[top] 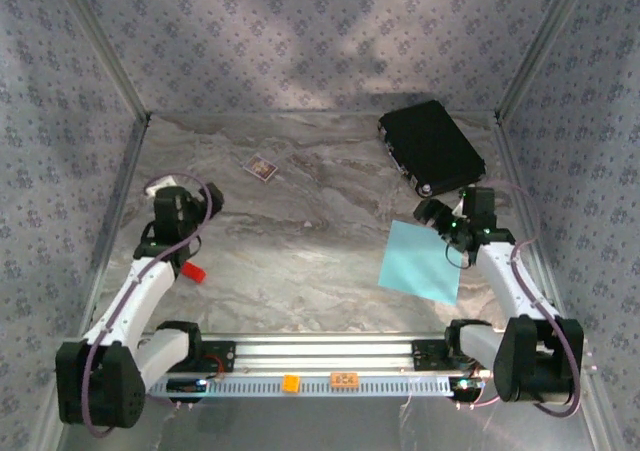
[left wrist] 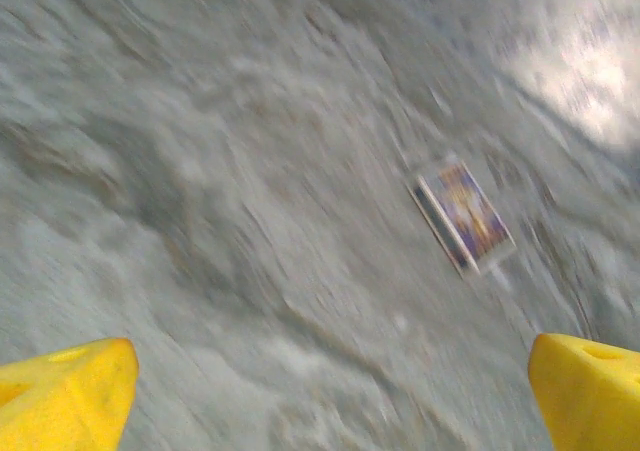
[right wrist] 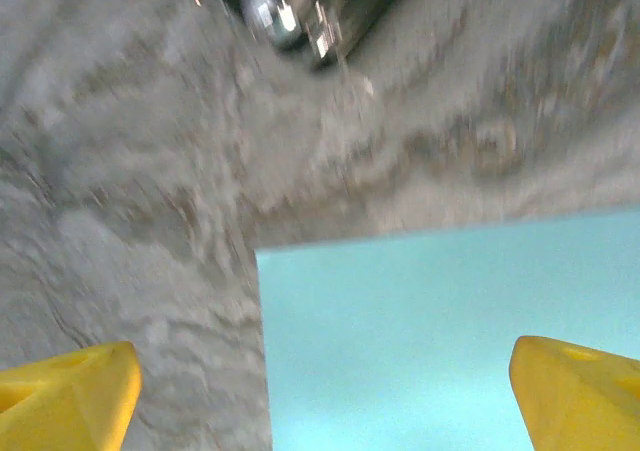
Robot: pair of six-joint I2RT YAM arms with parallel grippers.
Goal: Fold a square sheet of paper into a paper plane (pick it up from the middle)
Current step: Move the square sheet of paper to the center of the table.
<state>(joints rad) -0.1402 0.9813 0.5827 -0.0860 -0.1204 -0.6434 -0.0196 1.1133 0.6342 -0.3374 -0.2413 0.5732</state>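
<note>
**Room and surface.** A grey marbled counter is enclosed on three sides by walls covered in a small repeated pattern; a patch of light falls on the back wall.

**Objects, from above.** The black case is laid flat and askew at the far right corner. The square sheet of paper is laid flat and unfolded nearward of the black case, close to it but apart. The right tool is held between the case and the sheet, at the sheet's far edge. The left tool is held well to the left of the case. A small dark card is seen left of the case, well apart from it.

**Detail from the wrist views.** Both tools are shown with their yellow fingers set wide apart. Under the right tool, one corner and two straight edges of the sheet are seen, with a blurred, metal-fitted corner of the case beyond. Under the left tool, a coloured picture inside a pale border is revealed on the card, though blurred.
</note>
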